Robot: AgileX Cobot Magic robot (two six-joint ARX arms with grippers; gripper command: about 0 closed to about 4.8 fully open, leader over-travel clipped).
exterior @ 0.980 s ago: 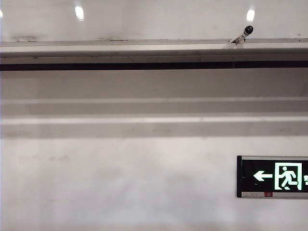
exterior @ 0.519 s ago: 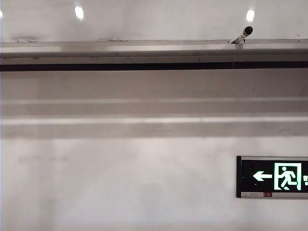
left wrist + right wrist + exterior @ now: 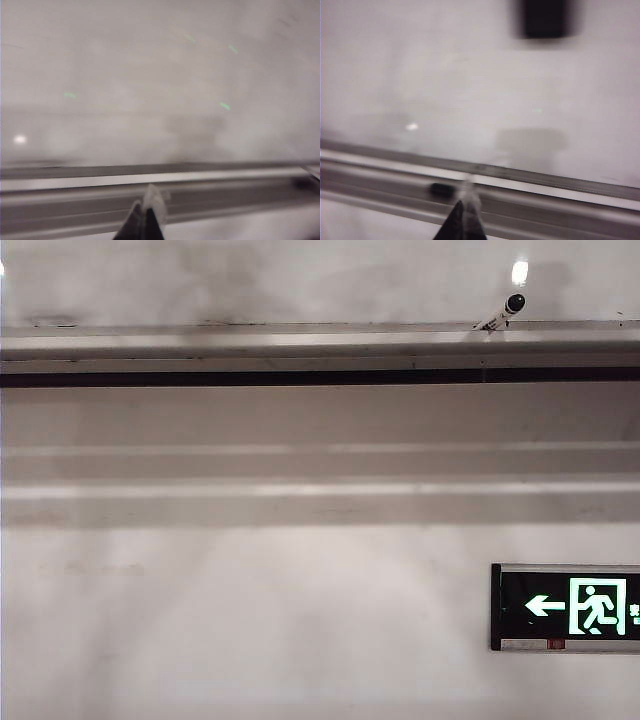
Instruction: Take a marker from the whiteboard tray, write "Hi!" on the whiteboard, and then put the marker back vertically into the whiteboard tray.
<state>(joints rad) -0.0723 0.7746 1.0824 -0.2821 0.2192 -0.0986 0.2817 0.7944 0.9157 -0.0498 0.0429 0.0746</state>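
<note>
**Grey tray, marker untouched, both arms near the board**

Black fingertips sit nearest the lens in both wrist views, blurred. We read the left gripper as having its jaws together, nothing between them; it hangs just in front of the whiteboard tray. The right gripper also shows its jaws pressed together and empty, pointed at the tray, with a small dark blob on the ledge just beside its tip that we take for the marker's cap; the blur forbids certainty.

Neither gripper appears in the exterior view. There the marker lies tilted on the tray toward the right end, black cap up and leaning against the whiteboard. Below the tray, on the matte wall, hangs a green exit sign.

Handling judgement: the marker looks light, stiff and smooth-barrelled, so likely slippery under hard pads. We would take it across the white barrel, below the cap, roughly mid-length, so it does not pivot when the tip is pressed to the board. Being propped loosely, it could roll or slide along the ledge if nudged first. The right jaws must part before any grasp. No writing on the board that we can see; first step not yet done.
</note>
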